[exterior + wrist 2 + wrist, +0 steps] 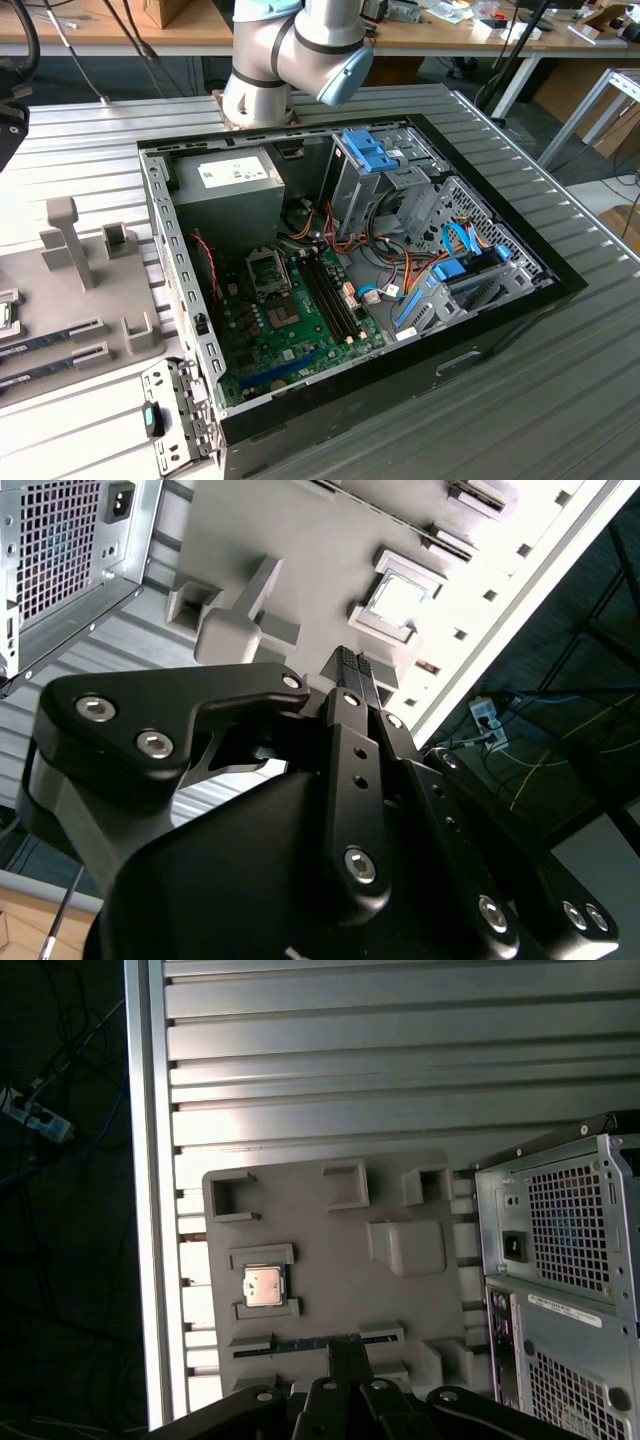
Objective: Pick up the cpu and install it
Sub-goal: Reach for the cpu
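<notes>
fingers [345, 662]: pressed together, nothing between them.
gripper [346, 1345]: hovers over the tray, apart from the cpu.
cpu [263, 1286]: flat in a framed pocket, by the tray edge nearest the table's rim and away from the computer case.
tray [330, 1250]: grey holder on the ribbed table [350, 1070].
computer case [400, 385]: open beside the tray; its socket [268, 270] looks empty.
step: approach for the pick, nothing lifted yet.
need: judged, fingers parted and centred across the chip's opposite edges.

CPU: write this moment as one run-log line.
cpu: in slot of grey tray | claw: shut, empty, apart from cpu | install: not done
</notes>
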Controlling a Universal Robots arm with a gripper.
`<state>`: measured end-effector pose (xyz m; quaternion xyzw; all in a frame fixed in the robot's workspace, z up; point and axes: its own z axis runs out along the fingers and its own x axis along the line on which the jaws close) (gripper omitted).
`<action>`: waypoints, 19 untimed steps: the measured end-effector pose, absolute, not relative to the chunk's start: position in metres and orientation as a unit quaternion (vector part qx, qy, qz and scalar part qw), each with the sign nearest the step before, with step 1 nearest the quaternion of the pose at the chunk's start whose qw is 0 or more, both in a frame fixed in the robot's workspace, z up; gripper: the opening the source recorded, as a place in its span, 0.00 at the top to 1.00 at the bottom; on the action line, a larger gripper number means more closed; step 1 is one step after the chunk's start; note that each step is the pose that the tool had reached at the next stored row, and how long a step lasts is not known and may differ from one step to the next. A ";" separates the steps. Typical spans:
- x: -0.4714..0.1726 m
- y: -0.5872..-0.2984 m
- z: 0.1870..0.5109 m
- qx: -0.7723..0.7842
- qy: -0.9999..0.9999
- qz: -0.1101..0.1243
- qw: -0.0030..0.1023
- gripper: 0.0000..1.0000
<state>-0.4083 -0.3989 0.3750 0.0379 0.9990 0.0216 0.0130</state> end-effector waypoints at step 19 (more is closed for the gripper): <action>-0.412 -0.399 0.370 0.038 0.999 0.022 0.013 0.89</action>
